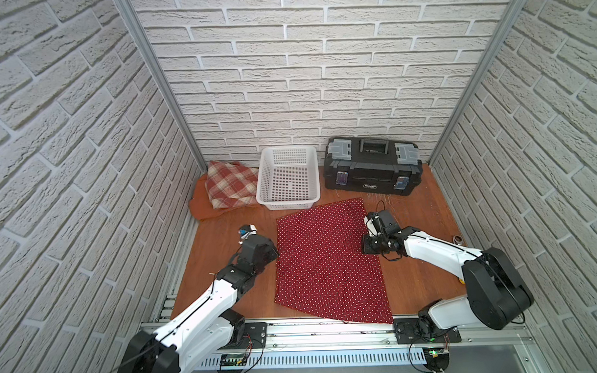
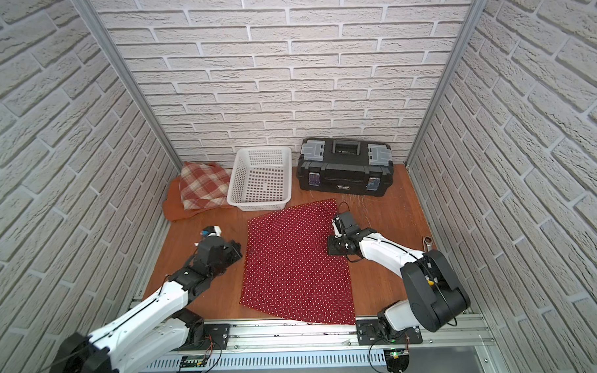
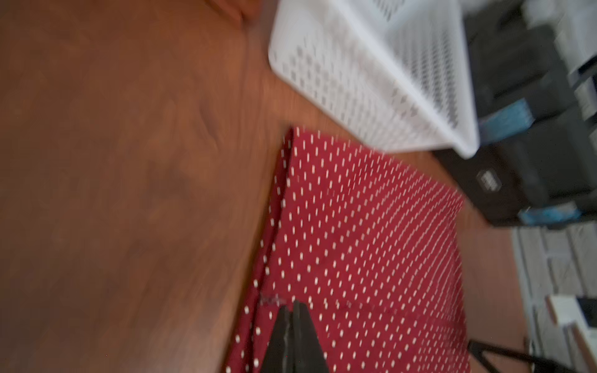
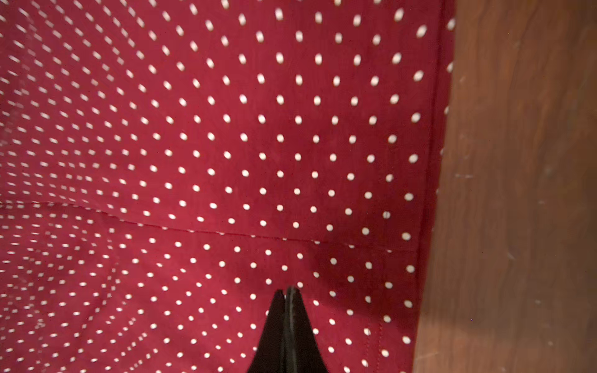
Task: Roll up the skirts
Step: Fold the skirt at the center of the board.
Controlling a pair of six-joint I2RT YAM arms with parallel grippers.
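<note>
Dotted skirt [image 1: 327, 261] lies flat at the centre of the table [image 1: 210, 252]. It's a trapezoid with the narrow end at 12 and the wide hem at 6. Long axis runs 12–6, slightly skewed, so the far edge slants and its 1 o'clock corner sits furthest back. Dark red with small white dots, smooth, one faint crease across the middle.

Edges: the hem's 5 o'clock corner reaches the front rail. The far edge is just beside the near rim of the basket [image 1: 287, 203]. Bare wood runs along the 9 and 3 o'clock sides out to the walls.

Toolbox [image 1: 373, 166] is at 1 o'clock against the back wall, apart from the skirt. Plaid skirt [image 1: 230, 186] is bunched on top of the orange skirt [image 1: 205, 207] in the 11 o'clock corner, up against the basket's side.

Left fingers [image 3: 290, 311] are pressed together, tips at the skirt's 9 o'clock edge. That view is blurred, so I can't tell if they have any cloth. Right fingers [image 4: 286, 302] are also pressed together, over the cloth just inside its 3 o'clock edge, with no cloth seen between them.
</note>
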